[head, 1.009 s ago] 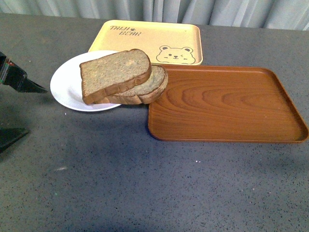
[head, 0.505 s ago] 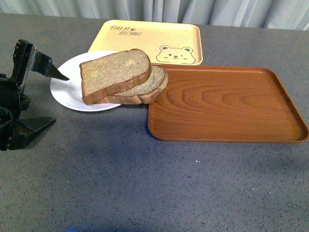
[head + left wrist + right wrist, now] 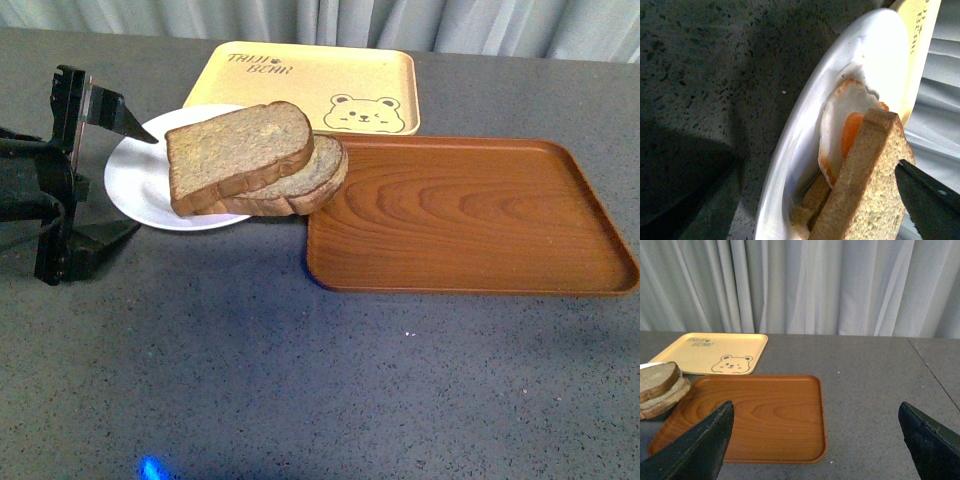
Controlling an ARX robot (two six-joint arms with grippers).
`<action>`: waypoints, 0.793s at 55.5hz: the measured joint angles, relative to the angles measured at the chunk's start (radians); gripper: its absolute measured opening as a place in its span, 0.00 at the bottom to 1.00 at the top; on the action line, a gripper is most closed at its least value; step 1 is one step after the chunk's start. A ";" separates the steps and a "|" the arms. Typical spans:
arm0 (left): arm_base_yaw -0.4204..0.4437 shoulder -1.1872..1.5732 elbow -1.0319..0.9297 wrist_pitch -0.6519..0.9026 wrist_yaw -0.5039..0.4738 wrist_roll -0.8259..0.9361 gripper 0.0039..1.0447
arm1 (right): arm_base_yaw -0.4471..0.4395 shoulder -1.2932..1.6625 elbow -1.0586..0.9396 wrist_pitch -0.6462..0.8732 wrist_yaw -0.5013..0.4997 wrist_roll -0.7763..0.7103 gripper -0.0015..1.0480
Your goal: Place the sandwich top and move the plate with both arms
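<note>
The left gripper (image 3: 145, 183) gapes wide at the plate's (image 3: 165, 208) left rim, with one finger over it and the other low beside it. The sandwich top (image 3: 238, 150) lies on the egg (image 3: 845, 130) and the lower slice (image 3: 318, 180) there. The right gripper (image 3: 812, 440) is spread wide, facing the wooden tray (image 3: 770, 410).

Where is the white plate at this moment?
In the front view the plate lies left of centre on the grey table, just in front of the yellow bear-print tray and left of the brown wooden tray.
</note>
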 joint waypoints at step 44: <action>0.010 -0.023 -0.128 0.147 0.038 -0.090 0.02 | 0.000 0.000 0.000 0.000 0.000 0.000 0.91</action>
